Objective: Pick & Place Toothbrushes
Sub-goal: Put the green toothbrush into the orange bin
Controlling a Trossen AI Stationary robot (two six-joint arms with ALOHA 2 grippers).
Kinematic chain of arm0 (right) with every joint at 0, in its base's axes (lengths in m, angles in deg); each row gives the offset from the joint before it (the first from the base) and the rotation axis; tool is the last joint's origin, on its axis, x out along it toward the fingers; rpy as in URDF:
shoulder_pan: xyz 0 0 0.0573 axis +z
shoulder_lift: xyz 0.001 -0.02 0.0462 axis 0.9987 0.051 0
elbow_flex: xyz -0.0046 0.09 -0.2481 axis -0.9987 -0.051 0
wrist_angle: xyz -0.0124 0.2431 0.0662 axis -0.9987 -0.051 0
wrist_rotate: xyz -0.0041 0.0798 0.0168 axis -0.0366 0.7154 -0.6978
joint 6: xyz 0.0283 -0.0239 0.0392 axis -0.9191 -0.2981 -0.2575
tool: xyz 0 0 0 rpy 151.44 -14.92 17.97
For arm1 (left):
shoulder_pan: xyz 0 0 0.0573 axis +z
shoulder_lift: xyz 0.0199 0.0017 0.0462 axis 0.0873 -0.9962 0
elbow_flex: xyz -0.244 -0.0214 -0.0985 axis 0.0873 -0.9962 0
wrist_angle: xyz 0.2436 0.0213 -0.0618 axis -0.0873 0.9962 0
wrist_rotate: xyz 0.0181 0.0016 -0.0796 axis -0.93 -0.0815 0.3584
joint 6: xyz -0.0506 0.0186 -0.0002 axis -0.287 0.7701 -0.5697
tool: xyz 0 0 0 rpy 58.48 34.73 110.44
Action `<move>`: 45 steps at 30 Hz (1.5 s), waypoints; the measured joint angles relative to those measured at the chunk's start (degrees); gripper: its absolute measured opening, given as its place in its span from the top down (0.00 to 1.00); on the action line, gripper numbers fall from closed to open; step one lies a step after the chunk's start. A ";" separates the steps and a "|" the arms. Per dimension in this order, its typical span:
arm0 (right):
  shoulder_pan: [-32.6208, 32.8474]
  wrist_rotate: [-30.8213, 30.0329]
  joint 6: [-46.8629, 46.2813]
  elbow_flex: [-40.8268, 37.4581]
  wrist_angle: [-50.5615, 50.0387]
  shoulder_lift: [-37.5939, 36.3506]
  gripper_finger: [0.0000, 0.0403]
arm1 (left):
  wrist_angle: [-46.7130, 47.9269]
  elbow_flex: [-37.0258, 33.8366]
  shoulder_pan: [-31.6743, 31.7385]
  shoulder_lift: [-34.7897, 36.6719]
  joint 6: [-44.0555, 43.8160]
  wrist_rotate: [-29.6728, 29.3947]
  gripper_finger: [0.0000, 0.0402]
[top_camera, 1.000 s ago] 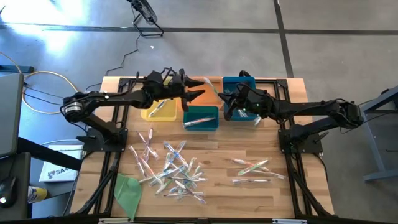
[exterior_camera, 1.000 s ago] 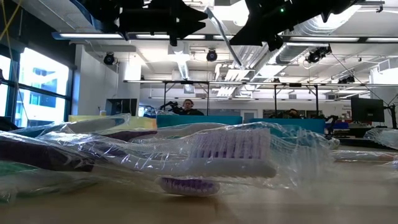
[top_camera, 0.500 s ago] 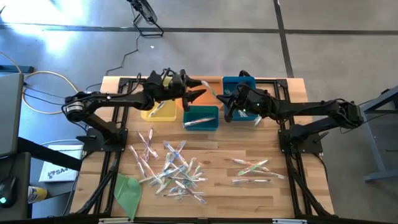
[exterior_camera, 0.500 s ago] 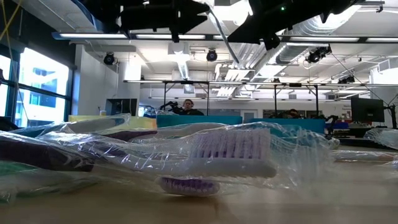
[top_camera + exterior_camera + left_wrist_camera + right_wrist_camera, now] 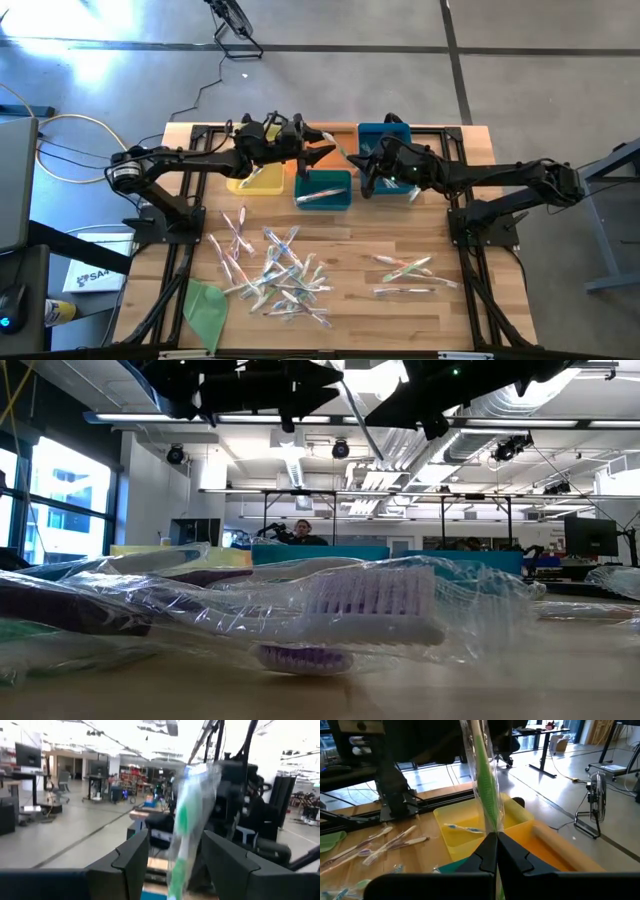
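Note:
My right gripper (image 5: 360, 172) is shut on a green toothbrush in a clear wrapper (image 5: 343, 150), held high over the bins at the table's far side. My left gripper (image 5: 325, 150) is open. In the left wrist view its two fingers stand on either side of that toothbrush (image 5: 186, 830), with a gap on each side. A pile of wrapped toothbrushes (image 5: 275, 270) lies on the table's middle, and a smaller group (image 5: 405, 270) lies to the right. One toothbrush (image 5: 320, 194) lies in the teal bin and another (image 5: 256, 172) in the yellow bin. My right gripper pinches the wrapped toothbrush near one end (image 5: 490, 826) between its two fingers. The fingers come about level from the table's right. The toothbrush sticks out past the fingertips, slanting up toward the left gripper, lifted clear of bins and table.
A yellow bin (image 5: 262, 184), a teal bin (image 5: 340, 204), a blue bin (image 5: 372, 132) and an orange bin (image 5: 322, 130) stand along the far side. A flat green sheet (image 5: 205, 305) lies near the front left corner. Black frame rails run along both table sides.
My left gripper has crept slightly toward the toothbrush held by my right gripper and tipped up a little, staying open. The toothbrush stays in the right gripper's hold.

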 joint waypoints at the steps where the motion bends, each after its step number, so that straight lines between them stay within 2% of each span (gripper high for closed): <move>1: 0.02 0.12 0.00 0.00 0.00 0.00 1.00 | 0.42 0.36 0.00 -0.10 0.01 0.26 0.55; 12: -0.03 1.28 0.00 0.00 -0.04 0.02 1.00 | 1.81 6.01 -0.72 -3.46 2.27 3.64 0.55; 18: -0.03 -1.39 0.04 0.00 -0.03 0.02 1.00 | 4.36 6.11 -0.72 -3.62 1.44 3.94 0.55; 45: -0.05 -3.13 0.03 0.00 -0.02 0.00 1.00 | 3.52 6.09 -0.72 -3.60 4.85 3.66 0.55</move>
